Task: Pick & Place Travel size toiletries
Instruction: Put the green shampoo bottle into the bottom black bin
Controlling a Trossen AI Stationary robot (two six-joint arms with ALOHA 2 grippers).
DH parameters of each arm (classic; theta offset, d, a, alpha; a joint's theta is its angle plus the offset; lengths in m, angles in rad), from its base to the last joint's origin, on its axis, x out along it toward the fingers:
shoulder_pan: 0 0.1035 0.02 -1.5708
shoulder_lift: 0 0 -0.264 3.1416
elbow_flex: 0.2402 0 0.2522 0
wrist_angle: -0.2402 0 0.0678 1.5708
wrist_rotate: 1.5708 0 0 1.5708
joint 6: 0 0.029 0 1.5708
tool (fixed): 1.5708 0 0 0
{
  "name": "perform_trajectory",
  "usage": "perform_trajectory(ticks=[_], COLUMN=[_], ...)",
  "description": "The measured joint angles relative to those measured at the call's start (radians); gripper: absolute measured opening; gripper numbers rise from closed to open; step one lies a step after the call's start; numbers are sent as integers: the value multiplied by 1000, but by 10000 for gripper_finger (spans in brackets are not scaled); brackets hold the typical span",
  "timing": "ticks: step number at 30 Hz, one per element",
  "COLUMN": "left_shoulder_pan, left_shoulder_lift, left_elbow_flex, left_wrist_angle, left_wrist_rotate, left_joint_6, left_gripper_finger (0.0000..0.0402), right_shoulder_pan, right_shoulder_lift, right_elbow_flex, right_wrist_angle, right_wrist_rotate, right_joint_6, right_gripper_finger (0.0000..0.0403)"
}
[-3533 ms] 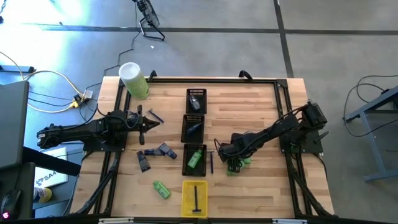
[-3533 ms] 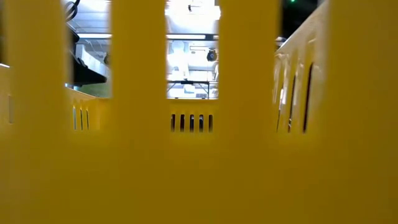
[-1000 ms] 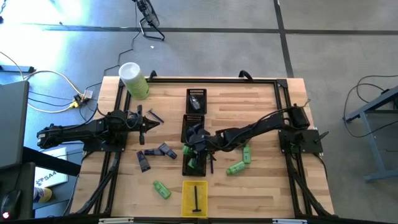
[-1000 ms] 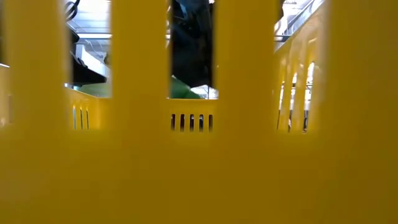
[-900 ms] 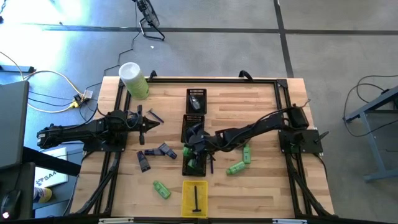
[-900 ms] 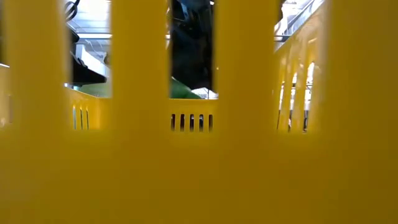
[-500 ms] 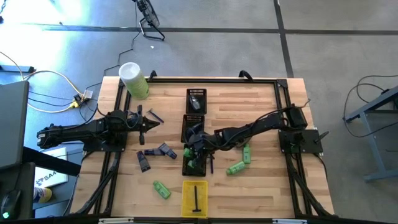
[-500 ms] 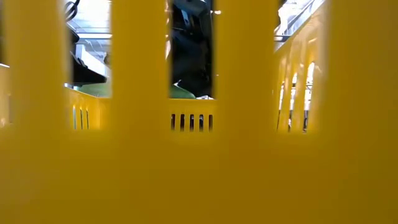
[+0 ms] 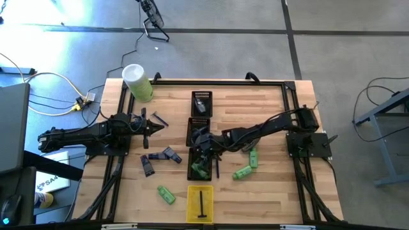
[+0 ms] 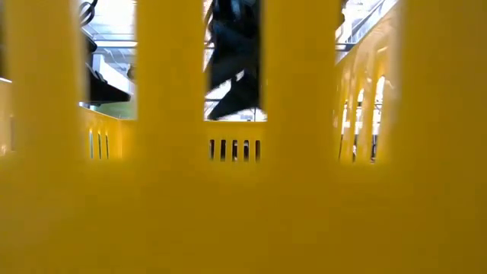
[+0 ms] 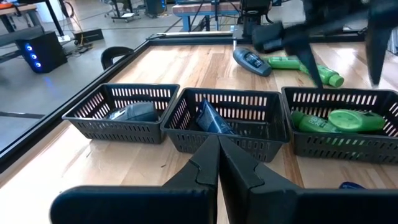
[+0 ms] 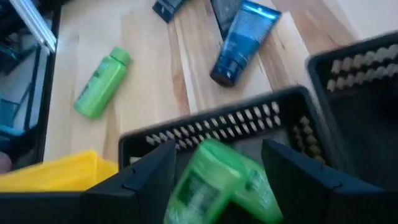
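Your left gripper [image 9: 155, 126] waits clenched on nothing at the table's left. Near it lie blue tubes [image 9: 167, 154], and a green bottle [image 9: 166, 195] sits nearer the front edge. Your right gripper [image 9: 202, 148] hangs over the nearest black basket [image 9: 200, 165], fingers spread and released, with green bottles [image 12: 214, 183] lying in that basket just below them. To the right, two more green bottles [image 9: 246, 166] rest on the wood.

Low view apparently behind yellow tray [image 10: 228, 213].
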Motion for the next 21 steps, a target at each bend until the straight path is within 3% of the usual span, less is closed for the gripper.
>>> perform_trajectory(ticks=[13,21], left_shoulder_pan=[0,0], left_shoulder_lift=[0,-1], left_elbow_flex=[0,0], left_wrist_angle=[0,-1], left_wrist_rotate=[0,0], left_joint_6=[0,0], left_gripper_finger=[6,6], right_shoulder_pan=[-28,-16], right_shoulder_lift=[-205,-345], right_elbow_flex=[2,-1], right_wrist_angle=[-240,-543], right_wrist_rotate=[-35,64], right_joint_6=[52,188], right_gripper_finger=[134,82])
